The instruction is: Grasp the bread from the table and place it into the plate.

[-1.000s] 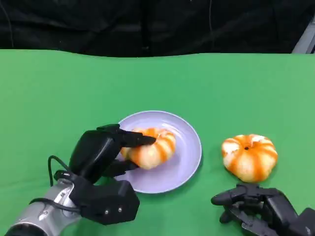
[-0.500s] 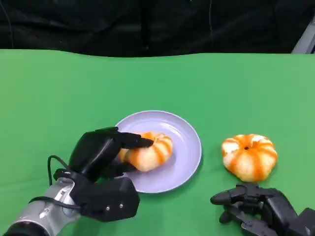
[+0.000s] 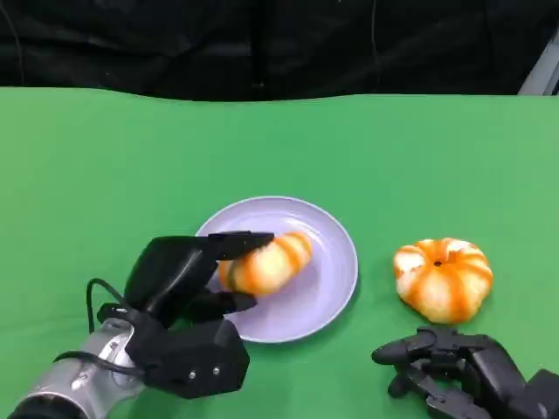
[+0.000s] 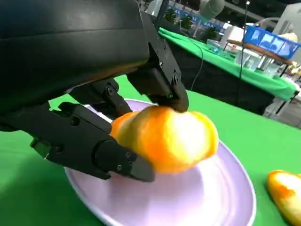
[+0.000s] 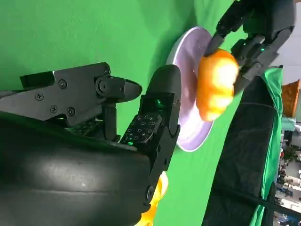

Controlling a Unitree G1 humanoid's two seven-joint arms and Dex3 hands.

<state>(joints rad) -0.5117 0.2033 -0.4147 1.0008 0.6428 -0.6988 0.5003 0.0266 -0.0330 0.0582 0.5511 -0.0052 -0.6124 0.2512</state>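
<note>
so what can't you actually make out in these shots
- Head view: the near side of the held bread is hidden by the left hand.
- Head view: the right hand is cut off by the lower edge.
- Left wrist view: the second bread is blurred and cut off at the corner.

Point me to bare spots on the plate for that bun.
Bare: the plate half toward the second bun, plus its far rim. Crowded: the near side, where the left hand holds the bun. The right hand sits off-plate.

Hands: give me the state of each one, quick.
Left hand: holding the bread over the plate.
Right hand: open, holding nothing.
</note>
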